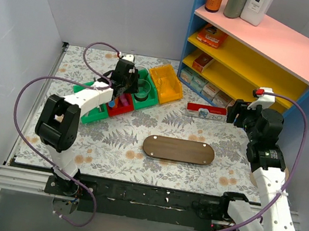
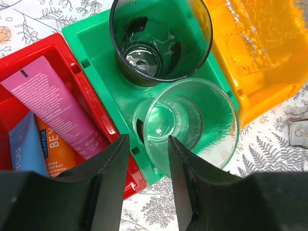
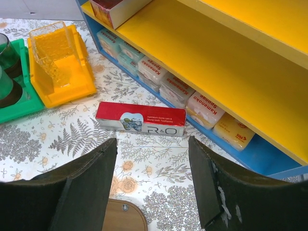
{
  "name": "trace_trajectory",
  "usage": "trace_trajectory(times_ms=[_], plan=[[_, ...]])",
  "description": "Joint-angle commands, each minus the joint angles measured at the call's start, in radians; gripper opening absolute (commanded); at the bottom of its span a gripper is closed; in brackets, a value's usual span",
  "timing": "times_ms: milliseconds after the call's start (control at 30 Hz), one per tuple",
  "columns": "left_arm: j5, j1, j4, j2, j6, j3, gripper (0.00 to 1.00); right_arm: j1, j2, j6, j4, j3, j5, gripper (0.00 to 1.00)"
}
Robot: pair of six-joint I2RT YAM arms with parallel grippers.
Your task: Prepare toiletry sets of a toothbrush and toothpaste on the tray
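The pink toothpaste tube (image 2: 53, 106) and the blue one (image 2: 26, 149) lie in a red bin (image 2: 103, 125), on top of an orange tube (image 2: 55, 151). My left gripper (image 2: 148, 144) hangs over the edge between that bin and the green bin (image 2: 96, 53). Its jaws stand narrowly apart and clamp nothing; the near wall of a clear cup (image 2: 192, 125) lies in the gap. The oval brown tray (image 1: 178, 150) sits bare at mid-table. My right gripper (image 3: 153, 144) is open above the cloth near the tray's end (image 3: 122, 216). No toothbrush shows.
A dark cup (image 2: 159, 38) stands behind the clear one. A yellow bin (image 3: 62, 72) holds a clear ribbed box (image 3: 53, 43). A red toothpaste carton (image 3: 139, 119) lies before the blue-and-yellow shelf (image 1: 253, 55), which holds sponge packs (image 3: 202, 103). Another green bin (image 1: 93, 111) sits left.
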Motion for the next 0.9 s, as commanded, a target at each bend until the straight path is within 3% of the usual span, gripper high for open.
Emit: trace_trajectory(times_ms=[0, 400, 600, 867], plan=[[-0.031, 0.003, -0.003, 0.005, -0.008, 0.056, 0.36, 0.002, 0.005, -0.014, 0.01, 0.049, -0.001, 0.68], [-0.055, 0.003, -0.014, 0.061, 0.003, 0.085, 0.29, 0.002, 0.024, -0.028, 0.014, 0.046, 0.005, 0.67], [-0.054, 0.003, -0.009, 0.062, 0.006, 0.084, 0.18, 0.002, 0.028, -0.026, 0.016, 0.04, 0.002, 0.67], [-0.046, 0.001, -0.003, 0.055, 0.007, 0.077, 0.1, 0.002, 0.03, -0.029, 0.019, 0.038, 0.002, 0.67]])
